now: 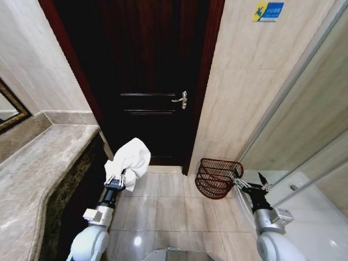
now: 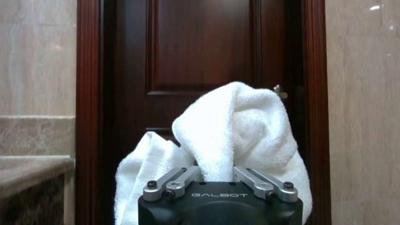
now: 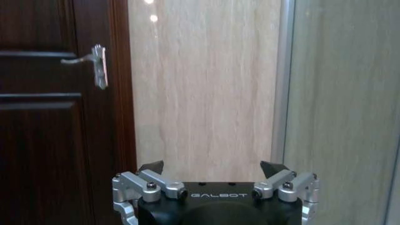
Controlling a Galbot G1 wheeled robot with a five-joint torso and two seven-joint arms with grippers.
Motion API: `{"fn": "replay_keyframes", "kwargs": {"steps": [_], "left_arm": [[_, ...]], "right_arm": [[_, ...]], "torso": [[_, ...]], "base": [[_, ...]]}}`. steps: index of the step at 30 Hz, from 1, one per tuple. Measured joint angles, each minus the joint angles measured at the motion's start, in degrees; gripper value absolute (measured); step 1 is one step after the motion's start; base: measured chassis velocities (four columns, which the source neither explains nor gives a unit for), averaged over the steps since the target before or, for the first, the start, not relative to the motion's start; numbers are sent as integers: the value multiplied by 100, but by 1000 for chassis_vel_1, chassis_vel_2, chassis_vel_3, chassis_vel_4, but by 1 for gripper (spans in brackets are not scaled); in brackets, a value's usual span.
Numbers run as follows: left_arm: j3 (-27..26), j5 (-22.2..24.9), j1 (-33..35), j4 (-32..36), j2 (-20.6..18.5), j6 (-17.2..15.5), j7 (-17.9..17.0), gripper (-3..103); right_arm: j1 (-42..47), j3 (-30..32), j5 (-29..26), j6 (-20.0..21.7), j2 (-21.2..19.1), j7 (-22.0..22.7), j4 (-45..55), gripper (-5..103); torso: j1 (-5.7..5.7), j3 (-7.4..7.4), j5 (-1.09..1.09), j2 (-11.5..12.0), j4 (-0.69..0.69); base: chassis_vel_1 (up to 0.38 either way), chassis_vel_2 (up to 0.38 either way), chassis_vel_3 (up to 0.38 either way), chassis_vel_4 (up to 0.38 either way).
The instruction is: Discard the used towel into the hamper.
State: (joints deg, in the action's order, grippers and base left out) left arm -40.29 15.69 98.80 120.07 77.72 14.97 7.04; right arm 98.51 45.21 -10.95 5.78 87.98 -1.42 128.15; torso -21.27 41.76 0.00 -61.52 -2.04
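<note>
Near left, our left gripper (image 1: 116,180) clenches the towel (image 1: 130,156), bunched upright above its jaws. Near right, our right gripper (image 1: 251,186) waits released, just beside the hamper (image 1: 217,176). The hamper sits farther right of the towel on the floor (image 1: 163,206), tilted, apparently empty.

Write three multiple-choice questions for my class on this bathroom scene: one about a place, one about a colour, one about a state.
1. Where does the hamper stand?
A. On the counter
B. On the floor by the wall right of the door
C. Inside the shower

2. What colour is the towel?
A. White
B. Blue
C. Grey

3. How is the right tool?
A. Shut on the towel
B. Shut on the hamper
C. Open, holding nothing

Answers: B, it sits on the tiles beside the door; A, the cloth is plain white; C, its fingers are spread apart, while the left tool grips the towel.
</note>
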Motion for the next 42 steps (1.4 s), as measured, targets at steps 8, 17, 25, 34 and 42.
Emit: {"fn": "replay_keyframes", "kwargs": {"steps": [8,17,25,34,42], "left_arm": [[-21,-21,34,-155,133,-68,-126,11],[-21,7,91,-235,152,31,-169,11],[-55,32,96,-234,72,106,-101,11],[-127,120,60,-205,11,130,-52,11],[-116,119,75,-251,7,175,-9,11]], "right_arm": [[115,-32,9,-321,223,-67,-347,100],[211,-63,268,-664,389,-203,-368,100],[253,-64,316,-747,414,-204,-278,100],[239,-95,369,-739,416,-206,-172,100],[258,-105,395,-775,422,-221,-215,100]], "torso": [[106,-122,0,229,0],[218,-270,0,487,0],[313,-384,-1,697,0],[421,-517,-1,940,0],[511,-628,0,1140,0]], "base": [[0,0,0,0],[0,0,0,0],[0,0,0,0],[0,0,0,0],[0,0,0,0]]}}
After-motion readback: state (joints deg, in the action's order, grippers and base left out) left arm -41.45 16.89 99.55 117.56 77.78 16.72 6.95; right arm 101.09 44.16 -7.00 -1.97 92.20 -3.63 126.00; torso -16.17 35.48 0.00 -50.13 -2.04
